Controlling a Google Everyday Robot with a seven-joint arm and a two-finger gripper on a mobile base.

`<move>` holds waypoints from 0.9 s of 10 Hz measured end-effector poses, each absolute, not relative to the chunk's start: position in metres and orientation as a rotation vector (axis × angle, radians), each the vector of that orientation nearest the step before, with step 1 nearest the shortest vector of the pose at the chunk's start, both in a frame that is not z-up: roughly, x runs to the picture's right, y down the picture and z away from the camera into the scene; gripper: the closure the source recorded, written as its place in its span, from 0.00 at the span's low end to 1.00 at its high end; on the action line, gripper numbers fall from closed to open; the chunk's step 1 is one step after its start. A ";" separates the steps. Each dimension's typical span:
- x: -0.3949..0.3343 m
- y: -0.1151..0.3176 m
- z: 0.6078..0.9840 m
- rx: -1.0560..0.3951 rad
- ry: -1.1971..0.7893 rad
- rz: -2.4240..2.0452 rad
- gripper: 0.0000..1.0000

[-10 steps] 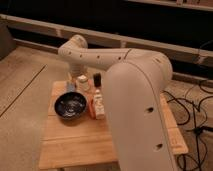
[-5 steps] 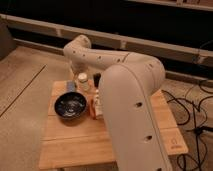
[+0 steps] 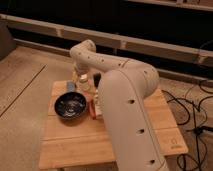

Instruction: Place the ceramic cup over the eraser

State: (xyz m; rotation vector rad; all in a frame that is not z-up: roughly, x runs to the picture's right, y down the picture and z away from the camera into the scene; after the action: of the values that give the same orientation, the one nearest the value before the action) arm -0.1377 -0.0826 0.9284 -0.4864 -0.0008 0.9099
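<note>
The ceramic cup [image 3: 84,80], small and cream, stands on the wooden table [image 3: 75,140] toward its back left. Just right of it rises the eraser [image 3: 96,79], a narrow dark upright block. My white arm fills the foreground, bends at an elbow above the table's back edge and drops to the gripper [image 3: 75,75], which sits just left of the cup, near the table's back left corner. The arm's links hide much of the gripper. Nothing shows as lifted off the table.
A black bowl [image 3: 70,106] sits left of centre with a small blue-grey object [image 3: 70,87] at its back rim. A white bottle with an orange part [image 3: 93,107] lies right of the bowl. Cables [image 3: 192,117] run over the floor on the right. A dark wall stands behind.
The arm's elbow has shifted a little right and down, bringing the wrist closer to the cup. The objects on the table have stayed where they were.
</note>
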 end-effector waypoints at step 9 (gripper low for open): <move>-0.131 -0.091 0.971 -0.581 -0.044 0.836 0.35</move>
State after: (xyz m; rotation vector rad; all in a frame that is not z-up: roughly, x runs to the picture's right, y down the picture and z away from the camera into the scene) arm -0.1309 -0.0910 0.9707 -0.5813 -0.0444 0.8357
